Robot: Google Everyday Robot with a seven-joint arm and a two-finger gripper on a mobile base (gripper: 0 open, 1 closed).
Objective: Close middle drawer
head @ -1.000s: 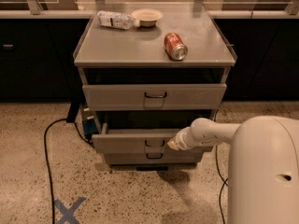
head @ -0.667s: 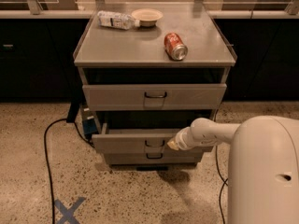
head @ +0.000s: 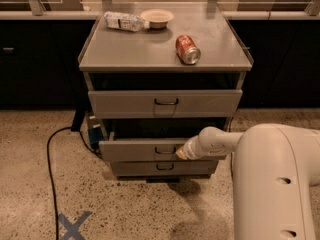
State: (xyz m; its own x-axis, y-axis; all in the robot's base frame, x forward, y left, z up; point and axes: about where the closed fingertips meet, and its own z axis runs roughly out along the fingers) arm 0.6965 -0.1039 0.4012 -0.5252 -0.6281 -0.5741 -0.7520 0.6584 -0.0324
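The middle drawer (head: pixel 135 149) is a shallow grey drawer with a short front and a small dark wire handle (head: pixel 164 150). It stands pulled out a little from the grey cabinet (head: pixel 165 49), between the taller top drawer (head: pixel 165 104) and the lowest drawer (head: pixel 162 168). My gripper (head: pixel 181 154) is at the end of my white arm, against the middle drawer's front just right of the handle.
On the cabinet top lie a red soda can (head: pixel 187 49), a plastic bottle (head: pixel 123 21) and a small bowl (head: pixel 157 18). A black cable (head: pixel 50 154) runs over the speckled floor at left. A blue tape X (head: pixel 73 226) marks the floor. Dark counters stand behind.
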